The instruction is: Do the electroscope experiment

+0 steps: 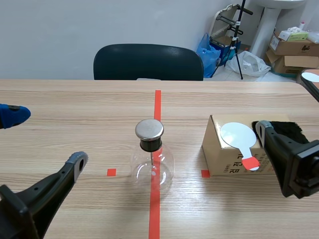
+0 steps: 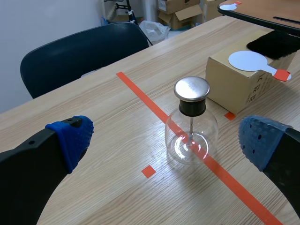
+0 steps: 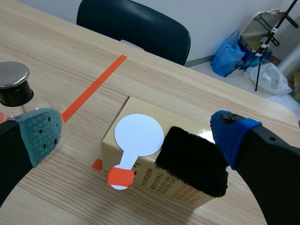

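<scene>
The electroscope, a round glass flask [image 1: 152, 168] with a black neck and a metal cap [image 1: 149, 129], stands at the table's middle on the tape line. To its right sits a cardboard box [image 1: 224, 159]. A white disc paddle [image 1: 238, 135] with an orange-red handle and a black fuzzy cloth [image 1: 288, 128] lie on the box. My left gripper [image 2: 166, 139] is open, short of the flask [image 2: 191, 136] and to its left. My right gripper [image 3: 136, 133] is open above the box [image 3: 154, 185], with the paddle [image 3: 139, 135] and cloth [image 3: 194, 161] below its spread fingers.
A dark chair [image 1: 148, 62] stands at the far edge of the table. Cartons, bags and a stand crowd the floor at the back right. Another table's corner [image 1: 311, 79] with a second white disc shows at the right.
</scene>
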`<state>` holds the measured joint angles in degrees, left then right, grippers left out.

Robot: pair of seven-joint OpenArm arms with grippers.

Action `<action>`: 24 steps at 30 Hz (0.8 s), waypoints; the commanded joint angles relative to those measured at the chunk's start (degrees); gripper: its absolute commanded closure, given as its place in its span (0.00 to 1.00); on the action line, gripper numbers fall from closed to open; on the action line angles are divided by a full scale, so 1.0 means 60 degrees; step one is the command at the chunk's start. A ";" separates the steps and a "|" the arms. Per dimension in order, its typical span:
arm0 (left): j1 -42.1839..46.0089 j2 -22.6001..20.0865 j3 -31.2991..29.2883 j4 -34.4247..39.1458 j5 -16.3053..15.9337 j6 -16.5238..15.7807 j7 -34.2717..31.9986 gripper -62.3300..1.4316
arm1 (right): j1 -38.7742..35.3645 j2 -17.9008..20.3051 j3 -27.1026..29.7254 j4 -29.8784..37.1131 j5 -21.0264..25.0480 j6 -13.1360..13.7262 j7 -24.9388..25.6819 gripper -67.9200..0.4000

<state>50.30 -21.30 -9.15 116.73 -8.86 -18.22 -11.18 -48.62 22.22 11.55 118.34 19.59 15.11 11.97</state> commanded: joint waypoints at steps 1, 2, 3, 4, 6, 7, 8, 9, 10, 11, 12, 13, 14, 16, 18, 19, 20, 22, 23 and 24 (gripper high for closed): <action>-0.0029 -0.0029 0.0004 0.0062 -0.0055 -0.0018 -0.0164 0.00 | 0.0062 0.0004 0.0084 0.0018 0.0095 -0.0011 0.0178 0.00; -0.0029 -0.0029 0.0004 0.0062 -0.0055 -0.0018 -0.0164 0.00 | 0.0062 0.0004 0.0084 0.0018 0.0095 -0.0011 0.0175 0.00; -0.0029 -0.0029 0.0004 0.0062 -0.0055 -0.0018 -0.0164 0.00 | 0.0062 0.0004 0.0084 0.0018 0.0095 -0.0011 0.0171 0.00; -0.0029 -0.0029 0.0004 0.0062 -0.0055 -0.0018 -0.0164 0.00 | 0.0062 0.0004 0.0084 0.0018 0.0095 -0.0011 0.0171 0.00; -0.0029 -0.0029 0.0004 0.0062 -0.0055 -0.0018 -0.0164 0.00 | 0.0062 0.0004 0.0084 0.0018 0.0095 -0.0011 0.0127 0.00; -0.0029 -0.0029 0.0004 0.0062 -0.0055 -0.0018 -0.0164 0.00 | 0.0058 0.0004 0.0084 0.0018 0.0091 -0.0011 0.0073 0.00; -0.0029 -0.0029 0.0004 0.0062 -0.0055 -0.0018 -0.0164 0.00 | 0.0058 0.0004 0.0084 0.0018 0.0091 -0.0015 0.0025 0.00; -0.0029 -0.0029 0.0004 0.0062 -0.0055 -0.0018 -0.0164 0.00 | 0.0062 0.0004 0.0084 0.0018 0.0091 -0.0015 -0.0018 0.00; -0.0029 -0.0029 0.0004 0.0062 -0.0055 -0.0018 -0.0164 0.00 | 0.0062 0.0004 0.0084 0.0018 0.0091 -0.0015 -0.0036 0.00; -0.0029 -0.0029 0.0004 0.0062 -0.0055 -0.0018 -0.0164 0.00 | 0.0062 0.0004 0.0084 0.0018 0.0091 -0.0015 -0.0036 0.00; -0.0029 -0.0029 0.0004 0.0062 -0.0051 -0.0018 -0.0164 0.00 | 0.0062 0.0004 0.0084 0.0018 0.0091 -0.0015 -0.0036 0.00; -0.0029 -0.0029 0.0004 0.0062 -0.0051 -0.0018 -0.0164 0.00 | 0.0062 0.0004 0.0084 0.0018 0.0091 -0.0015 -0.0033 0.00; -0.0029 -0.0029 0.0004 0.0062 -0.0047 -0.0018 -0.0164 0.00 | 0.0062 0.0004 0.0084 0.0018 0.0091 -0.0015 -0.0025 0.00; -0.0029 -0.0029 0.0004 0.0062 0.0164 -0.0018 -0.0164 0.00 | 0.0062 0.0004 0.0084 0.0018 0.0091 -0.0015 -0.0022 0.00; -0.0029 -0.0029 0.0004 0.0062 0.0466 -0.0018 -0.0164 0.00 | 0.0062 0.0004 0.0084 0.0018 0.0091 -0.0015 -0.0040 0.00; -0.0029 -0.0029 0.0004 0.0062 0.0579 -0.0018 -0.0164 0.00 | 0.0062 0.0004 0.0084 0.0018 0.0091 -0.0015 -0.0040 0.00; -0.0029 -0.0029 0.0004 0.0062 0.0674 -0.0018 -0.0164 0.00 | 0.0062 0.0004 0.0084 0.0018 0.0091 -0.0015 -0.0040 0.00; -0.0029 -0.0029 0.0004 0.0062 0.0703 -0.0018 -0.0164 0.00 | 0.0062 0.0004 0.0084 0.0018 0.0091 -0.0015 -0.0036 0.00; -0.0033 -0.0029 0.0004 0.0062 0.0703 -0.0022 -0.0164 0.00 | 0.0062 0.0004 0.0084 0.0018 0.0091 -0.0015 -0.0036 0.00; -0.0036 -0.0036 0.0004 0.0062 0.0703 -0.0022 -0.0164 0.00 | 0.0062 0.0004 0.0084 0.0018 0.0091 -0.0015 -0.0036 0.00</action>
<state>50.30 -21.30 -9.15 116.73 -4.14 -18.24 -11.20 -48.60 22.22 11.55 118.34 19.59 15.09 11.07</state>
